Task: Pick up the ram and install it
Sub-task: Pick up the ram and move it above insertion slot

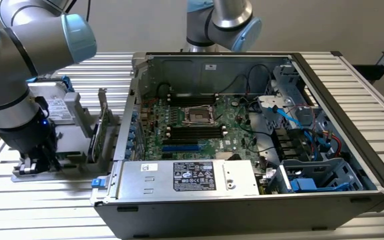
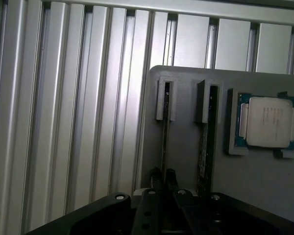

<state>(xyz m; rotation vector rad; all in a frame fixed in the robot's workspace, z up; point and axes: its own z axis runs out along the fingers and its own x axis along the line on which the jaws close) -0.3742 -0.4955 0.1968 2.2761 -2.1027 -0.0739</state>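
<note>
In the wrist view, the ram (image 2: 165, 134) is a thin stick seen edge-on, standing in a slot of the grey fixture plate (image 2: 186, 147). My gripper (image 2: 163, 180) is down over one end of it, with a fingertip (image 2: 156, 176) on each side, shut on the stick. A second stick (image 2: 204, 147) stands in the neighbouring slot. In the exterior view, my gripper (image 1: 37, 162) is low over the grey fixture (image 1: 65, 157) at the exterior view's left, beside the open computer case (image 1: 245, 135). The motherboard (image 1: 205, 125) shows dark memory slots (image 1: 193, 131).
A square silver processor (image 2: 267, 121) lies in a pocket of the fixture plate. A green expansion card (image 1: 98, 127) stands upright between the fixture and the case. A power supply (image 1: 188, 177) fills the case's near side. Another arm's base (image 1: 219, 22) rises behind the case.
</note>
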